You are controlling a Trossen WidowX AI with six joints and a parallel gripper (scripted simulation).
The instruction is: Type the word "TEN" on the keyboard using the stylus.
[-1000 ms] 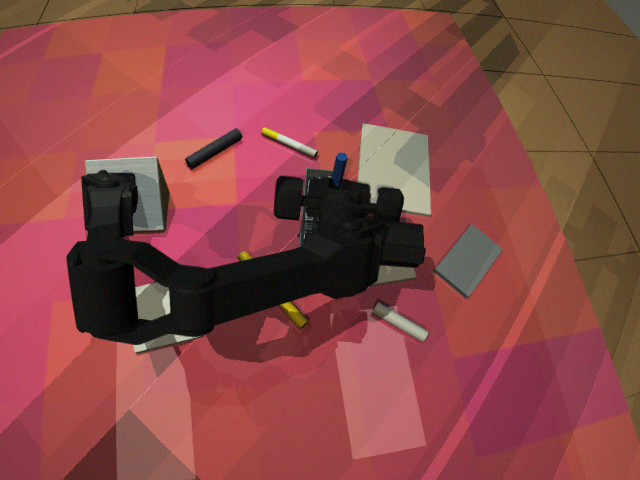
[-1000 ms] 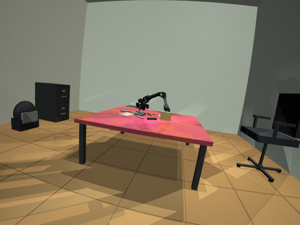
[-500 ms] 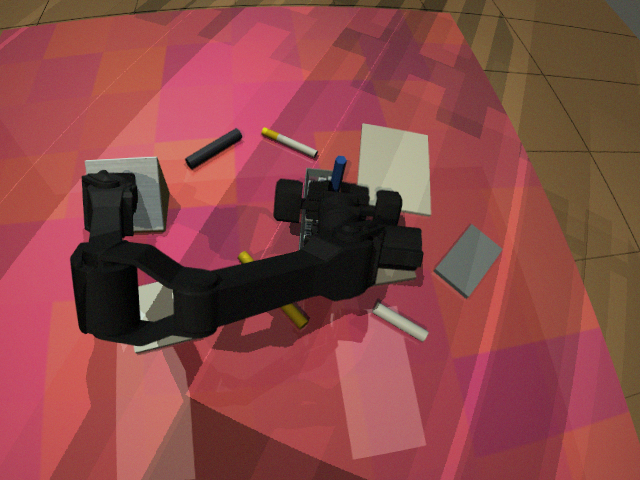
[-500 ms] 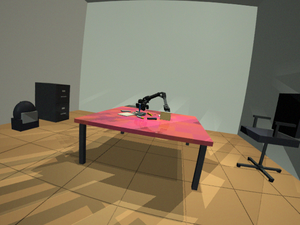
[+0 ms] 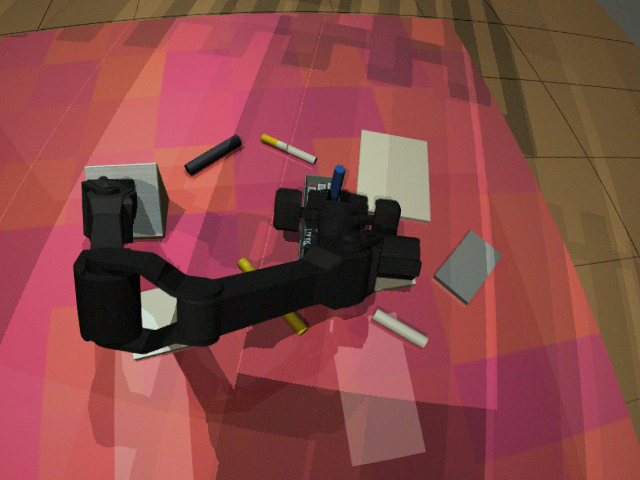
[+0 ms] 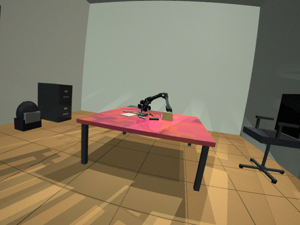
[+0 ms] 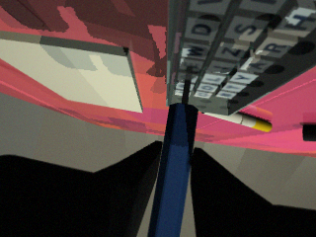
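My gripper (image 5: pixel 336 198) (image 7: pixel 177 151) is shut on the blue stylus (image 5: pixel 338 179) (image 6: pixel 141 108) (image 7: pixel 175 173). The stylus stands nearly upright between the fingers. The grey keyboard (image 5: pixel 317 179) (image 7: pixel 218 107) with white lettered keys lies under the gripper. In the wrist view, the stylus's thin dark tip is over the leftmost visible key column, just below the W key. Shadow and the tip hide the letter there, and I cannot tell if the tip touches a key. The arm covers much of the keyboard in the top view.
A cream pad (image 5: pixel 393 175) (image 7: pixel 64 74) lies beside the keyboard. A white and yellow marker (image 5: pixel 297 150) (image 7: pixel 247 120) and a black cylinder (image 5: pixel 212 155) (image 7: pixel 309 132) lie behind. A yellow cylinder (image 5: pixel 295 322) lies under the arm. A white cylinder (image 5: pixel 400 328), grey slab (image 5: pixel 467 267) and pale block (image 5: pixel 147 175) are around.
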